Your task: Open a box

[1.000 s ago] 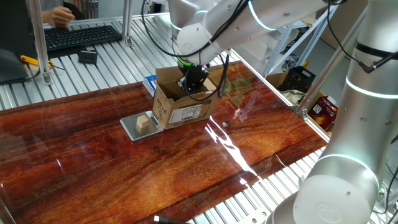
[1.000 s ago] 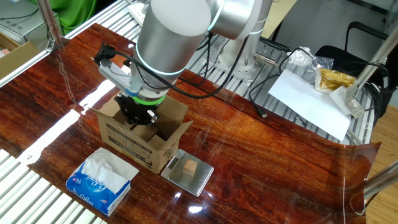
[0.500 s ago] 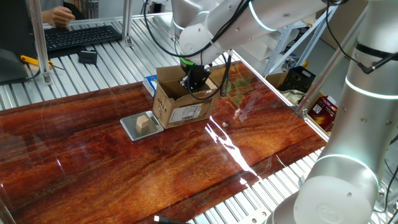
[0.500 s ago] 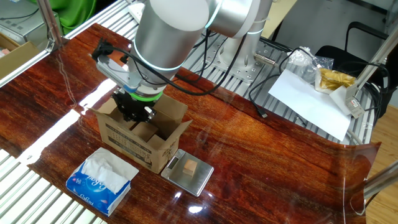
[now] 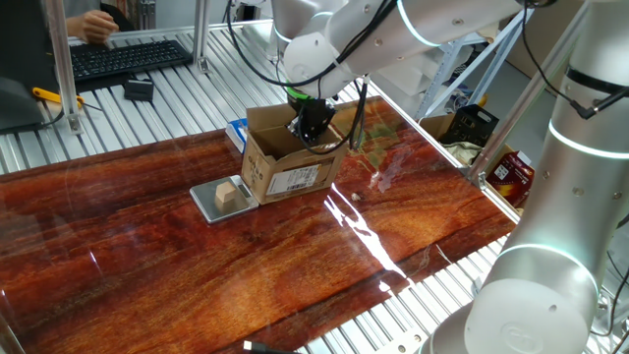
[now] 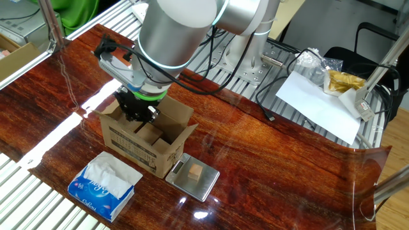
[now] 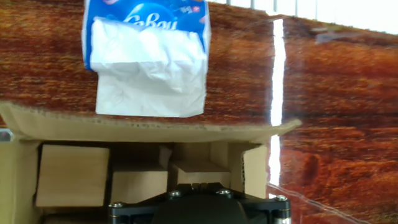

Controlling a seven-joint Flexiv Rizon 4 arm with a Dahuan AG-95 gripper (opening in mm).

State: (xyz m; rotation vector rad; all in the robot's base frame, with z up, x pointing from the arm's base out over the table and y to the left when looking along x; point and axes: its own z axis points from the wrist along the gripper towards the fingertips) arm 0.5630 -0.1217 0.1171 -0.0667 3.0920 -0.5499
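Observation:
The box (image 5: 291, 169) is a small brown carton with a white label, standing on the wooden table with its top flaps spread. It also shows in the other fixed view (image 6: 137, 144), and in the hand view a flap edge (image 7: 149, 132) crosses the frame. My gripper (image 5: 311, 131) hangs over the box's open top, its black fingers dipping just inside the rim (image 6: 135, 115). The fingers (image 7: 196, 185) are pressed together with nothing between them. Tan blocks (image 7: 71, 175) lie inside the box.
A blue-and-white tissue packet (image 6: 105, 186) lies beside the box, at the top of the hand view (image 7: 146, 56). A small grey scale (image 5: 208, 204) carrying a wooden cube (image 6: 195, 172) sits against the box's other side. Metal slat edges surround the tabletop.
The gripper has lifted a little inside the box's opening and shifted slightly toward one wall. The box and its flaps have not moved.

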